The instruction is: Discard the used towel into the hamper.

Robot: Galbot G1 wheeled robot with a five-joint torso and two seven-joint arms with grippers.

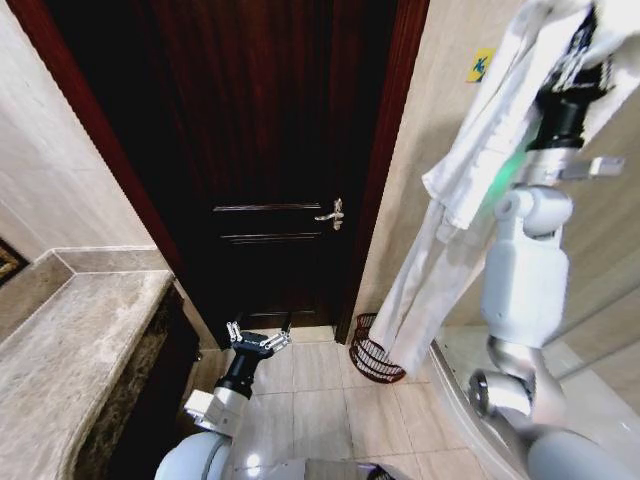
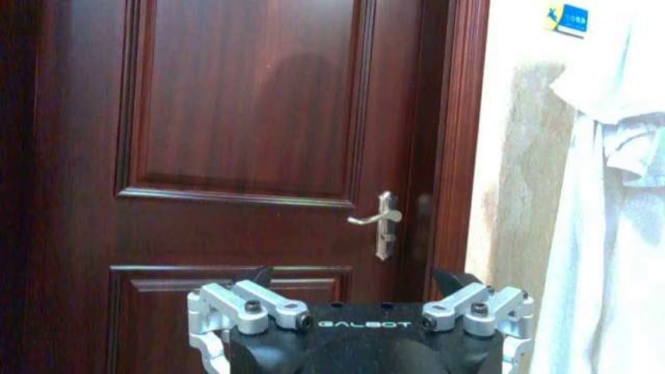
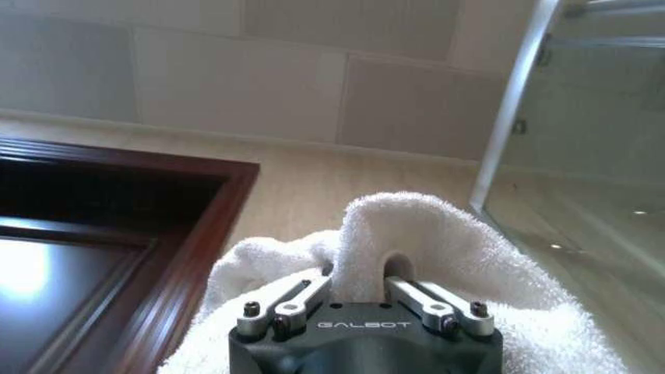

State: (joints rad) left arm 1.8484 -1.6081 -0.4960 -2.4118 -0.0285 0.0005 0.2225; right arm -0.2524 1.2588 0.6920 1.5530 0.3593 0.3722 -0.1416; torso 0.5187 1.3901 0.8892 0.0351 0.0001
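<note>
Nearest the robot, the left gripper (image 1: pixel 258 340) hangs low over the tiled floor (image 1: pixel 310 400), its jaws spread wide with nothing between them; in the left wrist view the same gripper (image 2: pixel 364 300) points at the dark wooden door (image 2: pixel 249 125), the two fingertips (image 2: pixel 262 277) well apart and the silver door handle (image 2: pixel 379 222) showing beyond them. To the robot's left runs a marble counter (image 1: pixel 70 350). On the right, the right arm is raised high, and the right gripper (image 1: pixel 572 70) sits at the top of the head view with the white towel (image 1: pixel 470 190) bunched around it; the right wrist view shows that gripper (image 3: pixel 364 273) with its jaws narrow, pinched on a fold of the towel (image 3: pixel 416 234) that humps up between the fingers. From there the towel hangs down in a long drape, and its lower end reaches the rim of the hamper (image 1: pixel 372 352), a small dark reddish-brown wire basket standing on the floor just beside the door frame and against the beige wall (image 1: pixel 450 90). Whether the towel's tip is inside the hamper or only in front of it cannot be told. Farther back, the closed door (image 1: pixel 270 150) and, high on the wall, a small yellow-and-blue sticker (image 1: pixel 479 64)
</note>
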